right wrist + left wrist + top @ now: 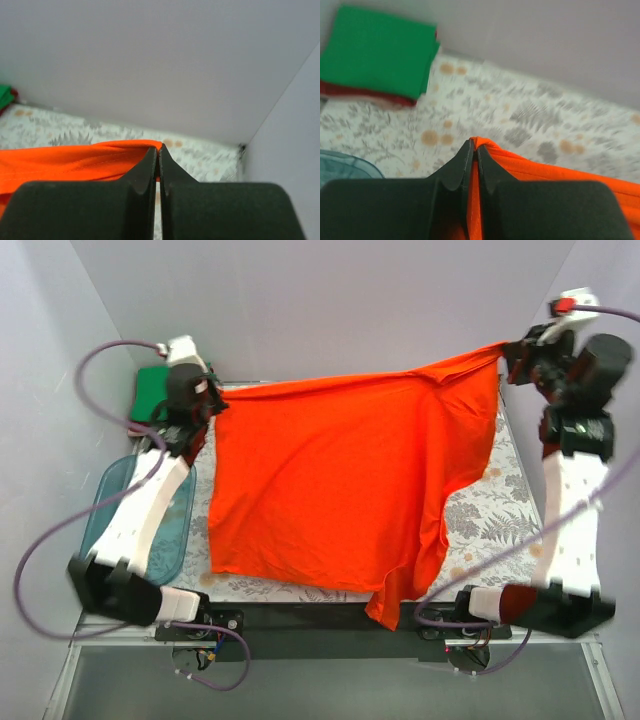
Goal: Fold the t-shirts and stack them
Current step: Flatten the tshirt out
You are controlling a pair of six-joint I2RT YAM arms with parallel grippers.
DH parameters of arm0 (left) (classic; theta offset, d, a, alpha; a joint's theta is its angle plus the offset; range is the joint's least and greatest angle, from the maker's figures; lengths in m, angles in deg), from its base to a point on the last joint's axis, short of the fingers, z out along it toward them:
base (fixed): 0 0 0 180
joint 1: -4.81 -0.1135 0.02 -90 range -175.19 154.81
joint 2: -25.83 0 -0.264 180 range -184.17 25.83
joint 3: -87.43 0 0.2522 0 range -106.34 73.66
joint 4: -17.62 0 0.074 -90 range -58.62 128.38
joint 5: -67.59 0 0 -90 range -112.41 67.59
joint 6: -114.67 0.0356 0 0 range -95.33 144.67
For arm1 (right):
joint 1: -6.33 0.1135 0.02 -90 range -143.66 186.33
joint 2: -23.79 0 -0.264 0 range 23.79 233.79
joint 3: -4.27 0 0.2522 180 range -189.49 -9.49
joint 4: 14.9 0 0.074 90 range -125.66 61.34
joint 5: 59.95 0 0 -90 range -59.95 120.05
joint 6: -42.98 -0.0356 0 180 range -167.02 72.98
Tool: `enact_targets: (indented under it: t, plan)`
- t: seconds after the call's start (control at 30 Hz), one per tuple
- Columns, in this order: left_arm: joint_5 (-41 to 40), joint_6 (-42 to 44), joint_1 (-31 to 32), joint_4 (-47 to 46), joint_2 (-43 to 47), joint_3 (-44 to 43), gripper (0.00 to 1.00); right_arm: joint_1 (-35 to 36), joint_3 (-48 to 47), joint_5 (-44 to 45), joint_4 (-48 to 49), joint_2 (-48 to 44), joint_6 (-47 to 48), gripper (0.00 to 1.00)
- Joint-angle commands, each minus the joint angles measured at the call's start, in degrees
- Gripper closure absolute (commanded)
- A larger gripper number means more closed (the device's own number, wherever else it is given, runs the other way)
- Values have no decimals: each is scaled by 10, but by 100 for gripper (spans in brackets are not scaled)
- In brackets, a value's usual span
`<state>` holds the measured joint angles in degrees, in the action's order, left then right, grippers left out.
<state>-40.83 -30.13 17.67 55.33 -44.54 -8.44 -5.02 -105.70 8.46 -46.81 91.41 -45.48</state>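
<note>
The orange-red t-shirt (340, 480) is pinched by the closed left claw (474, 146) and right claw (159, 150), and is stretched between them.

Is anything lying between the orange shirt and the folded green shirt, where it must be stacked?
Nothing visible lies on the flowered cover between the orange shirt and the green shirt. The left gripper, shut on the shirt's corner, is nearest it.

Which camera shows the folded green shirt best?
Left wrist: the green shirt lies in plain sight, folded atop the dark red shirt. Top external shows only a patch behind the left arm; right wrist, a sliver at its left edge.
</note>
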Motion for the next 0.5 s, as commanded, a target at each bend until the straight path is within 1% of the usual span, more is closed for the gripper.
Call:
enact_targets:
  t: [0.0,0.07,0.1,0.17,0.2,0.23,0.3,0.4,0.47]
  plan:
    - [-45,7,-7,-56,-166,60,100,21,80,-7,46,149,7,99]
    - [-64,-6,-7,-66,-242,42,100,40,90,19,79,205,14,99]
    - [-79,-10,-7,-77,-312,31,100,57,86,29,89,264,17,99]
    - [-89,-24,-13,-85,-378,-4,100,70,66,45,100,326,18,99]
    - [-89,-27,-14,-87,-405,-17,100,75,37,44,99,355,16,99]
    - [-97,-27,-17,-91,-454,-31,100,78,24,45,99,407,14,99]
    - [-103,-21,-21,-102,-501,-61,100,79,-7,38,104,469,4,99]
    - [-101,-6,-30,-119,-538,-97,100,79,-37,31,102,520,-3,99]
    - [-96,4,-32,-121,-553,-118,100,79,-43,24,102,532,-7,99]
